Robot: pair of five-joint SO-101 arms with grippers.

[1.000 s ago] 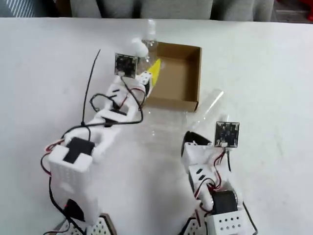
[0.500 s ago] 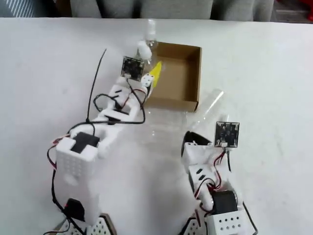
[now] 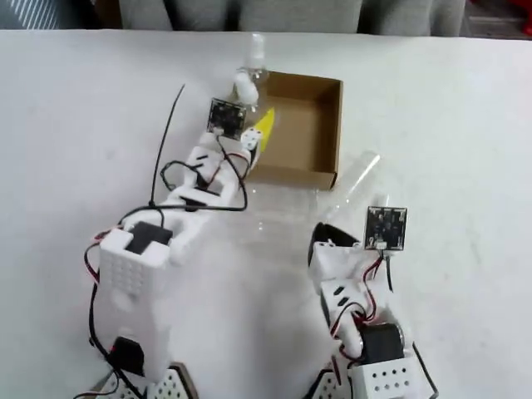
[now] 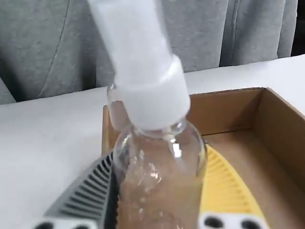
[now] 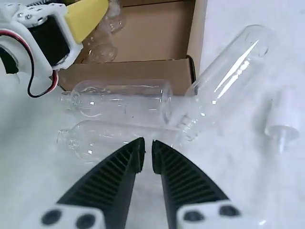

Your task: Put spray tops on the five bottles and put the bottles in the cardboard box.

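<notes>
A clear bottle (image 4: 159, 186) wearing a white spray top (image 4: 143, 76) sits between the grey and yellow fingers of my left gripper (image 4: 159, 157), which is shut on it. From above, that bottle (image 3: 249, 81) hangs over the left wall of the cardboard box (image 3: 309, 133). My right gripper (image 5: 147, 150) hovers over the table in front of the box, its black fingers shut on nothing. Just beyond it lie three bare bottles: two side by side (image 5: 119, 102) (image 5: 97, 138) and a third slanted (image 5: 228, 71). A loose spray top (image 5: 281, 125) lies beside them.
The box floor (image 5: 152, 33) is bare brown cardboard where it shows. The left arm's cables (image 3: 162, 141) loop over the table to the left of the box. Bare white tabletop (image 3: 449, 125) spreads to the right of the box.
The left arm has swung slightly right toward the box, carrying the capped bottle with it. The right arm and the lying bottles have stayed put.
</notes>
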